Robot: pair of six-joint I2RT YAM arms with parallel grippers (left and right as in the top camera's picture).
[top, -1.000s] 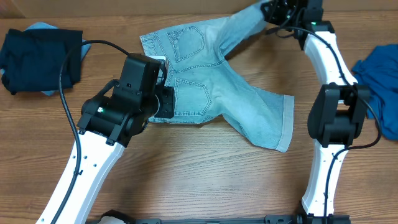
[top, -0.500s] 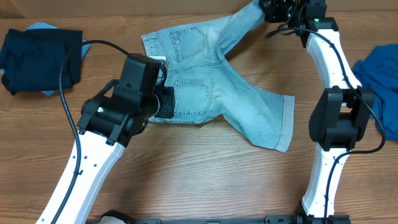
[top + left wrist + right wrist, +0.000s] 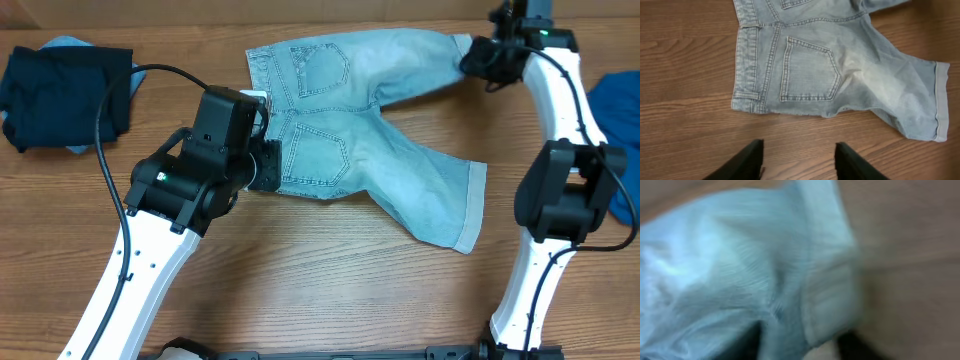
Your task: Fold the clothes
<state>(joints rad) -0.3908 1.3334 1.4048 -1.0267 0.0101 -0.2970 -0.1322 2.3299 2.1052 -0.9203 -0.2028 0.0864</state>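
Observation:
The pale washed-blue denim shorts (image 3: 350,150) lie mostly flat on the table, back pockets up, waistband to the left. One leg reaches toward the far right, the other toward the near right. My left gripper (image 3: 799,160) hangs open over bare wood just short of the waistband corner of the shorts (image 3: 840,65), with nothing between its fingers. In the overhead view the left gripper (image 3: 268,165) sits at the shorts' left edge. My right gripper (image 3: 478,62) is at the far leg's hem. In the blurred right wrist view its jaws (image 3: 802,347) stand apart with the hem (image 3: 825,295) between them.
A dark navy garment (image 3: 65,95) lies folded at the far left with a pale blue piece under it. A royal-blue garment (image 3: 615,110) lies at the right edge behind the right arm. Bare wooden table (image 3: 330,290) fills the near side.
The right gripper pulled the far leg rightward and down toward the table, and its jaws are opening. The whole shorts slid slightly right. The left arm stayed put.

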